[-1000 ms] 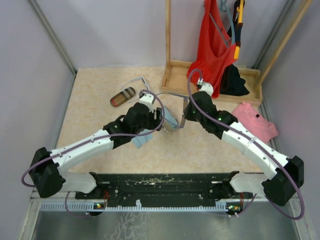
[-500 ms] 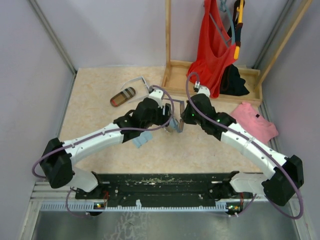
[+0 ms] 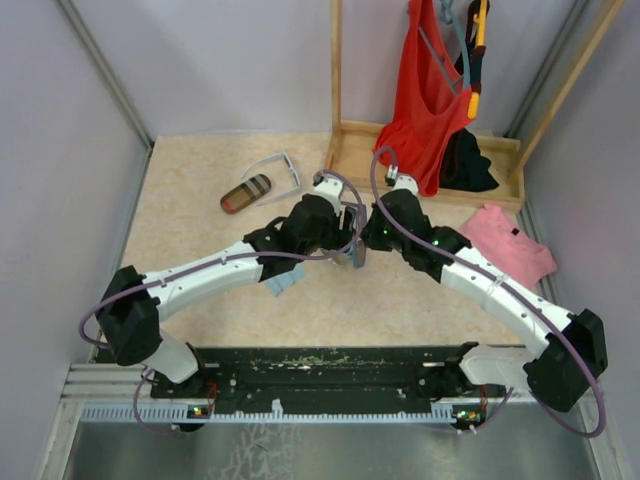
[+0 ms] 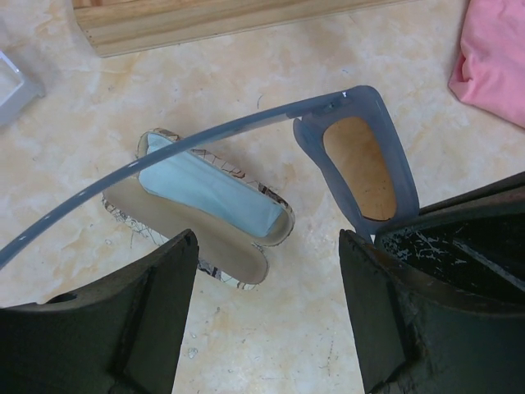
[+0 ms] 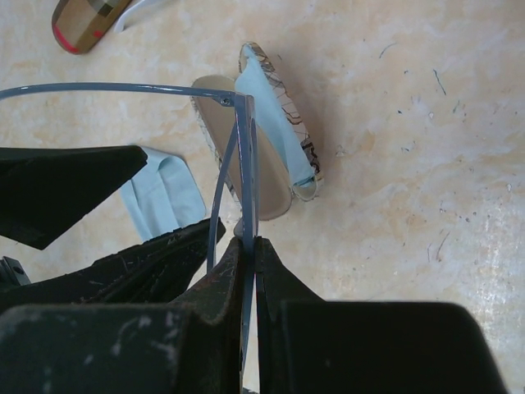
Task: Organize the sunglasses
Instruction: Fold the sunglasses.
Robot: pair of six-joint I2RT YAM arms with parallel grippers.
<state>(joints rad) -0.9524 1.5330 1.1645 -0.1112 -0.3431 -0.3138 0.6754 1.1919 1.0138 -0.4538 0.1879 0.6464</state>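
Shifted left gripper (image 4: 267,246) farther right, spread wide, flanking the sunglasses (image 4: 361,164). Pinched their frame tight in right gripper (image 5: 246,244), above open case (image 4: 205,246).

- I see the left arm (image 3: 205,278) and right arm (image 3: 500,290) built alike: white link shells, bulky black joint housings.
- A purple cable (image 3: 604,400) loops along each.
- A green light (image 3: 385,237) glows near the right wrist.
- The left gripper (image 4: 267,238) and right gripper (image 5: 248,254) have black fingers (image 4: 426,279), scuffed with pale scratches.
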